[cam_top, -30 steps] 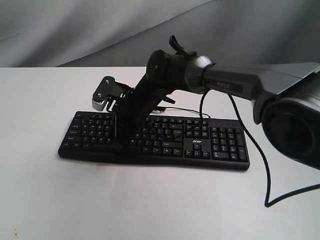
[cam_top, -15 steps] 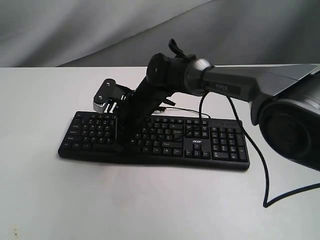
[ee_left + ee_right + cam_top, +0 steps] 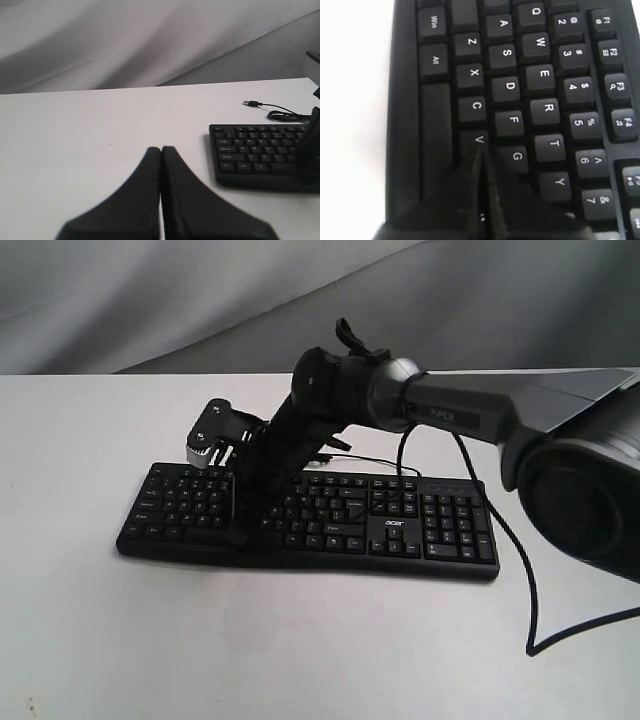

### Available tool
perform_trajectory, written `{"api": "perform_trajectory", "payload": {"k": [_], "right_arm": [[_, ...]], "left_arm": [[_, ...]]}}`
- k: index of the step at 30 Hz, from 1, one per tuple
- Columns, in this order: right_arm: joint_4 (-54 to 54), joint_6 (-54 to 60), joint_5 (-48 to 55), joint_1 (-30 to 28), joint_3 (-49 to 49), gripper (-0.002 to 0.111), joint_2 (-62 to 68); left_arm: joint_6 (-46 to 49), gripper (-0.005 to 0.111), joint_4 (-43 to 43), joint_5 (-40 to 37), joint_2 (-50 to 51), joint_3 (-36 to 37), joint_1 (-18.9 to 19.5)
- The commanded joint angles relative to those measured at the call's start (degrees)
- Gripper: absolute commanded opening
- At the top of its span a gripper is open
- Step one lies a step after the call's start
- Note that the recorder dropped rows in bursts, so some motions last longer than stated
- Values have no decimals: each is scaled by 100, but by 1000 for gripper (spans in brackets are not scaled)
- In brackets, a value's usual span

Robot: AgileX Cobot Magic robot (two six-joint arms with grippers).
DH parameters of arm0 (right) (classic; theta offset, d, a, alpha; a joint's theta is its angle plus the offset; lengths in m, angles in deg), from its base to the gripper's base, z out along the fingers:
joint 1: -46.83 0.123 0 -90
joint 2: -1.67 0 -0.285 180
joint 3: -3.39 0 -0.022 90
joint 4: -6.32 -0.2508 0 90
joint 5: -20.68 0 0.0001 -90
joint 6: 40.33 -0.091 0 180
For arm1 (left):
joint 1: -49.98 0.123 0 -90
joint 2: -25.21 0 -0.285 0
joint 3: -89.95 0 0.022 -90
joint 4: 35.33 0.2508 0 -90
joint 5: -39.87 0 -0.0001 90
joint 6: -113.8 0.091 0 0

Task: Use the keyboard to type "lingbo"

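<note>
The black keyboard lies flat across the white table, with its "acer" logo right of the letter keys. My right arm reaches over it from the right. The right gripper is shut and empty, its tips down on the bottom letter row. In the right wrist view the right gripper points at the edge of the V key, with the B key hidden beneath the fingers. The left gripper is shut and empty over bare table, left of the keyboard.
A thin black USB cable runs from the keyboard's back with its plug lying loose on the table. A thicker black cable hangs from the right arm to the table. A grey cloth backdrop rises behind the table.
The right gripper has dipped slightly lower onto the keys and the wrist has shifted a little; the keyboard and the left arm have stayed put.
</note>
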Motion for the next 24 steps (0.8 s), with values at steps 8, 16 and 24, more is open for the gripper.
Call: {"api": "perform_trajectory", "payload": {"k": [8, 16, 24], "right_arm": [[646, -469, 272, -269, -9, 0, -419], [575, -534, 505, -582, -9, 0, -419], [546, -559, 474, -638, -146, 0, -419]], "left_arm": [[-12, 1, -21, 30, -21, 28, 6], [-12, 1, -21, 30, -21, 28, 6], [-12, 1, -21, 30, -21, 28, 6]]}}
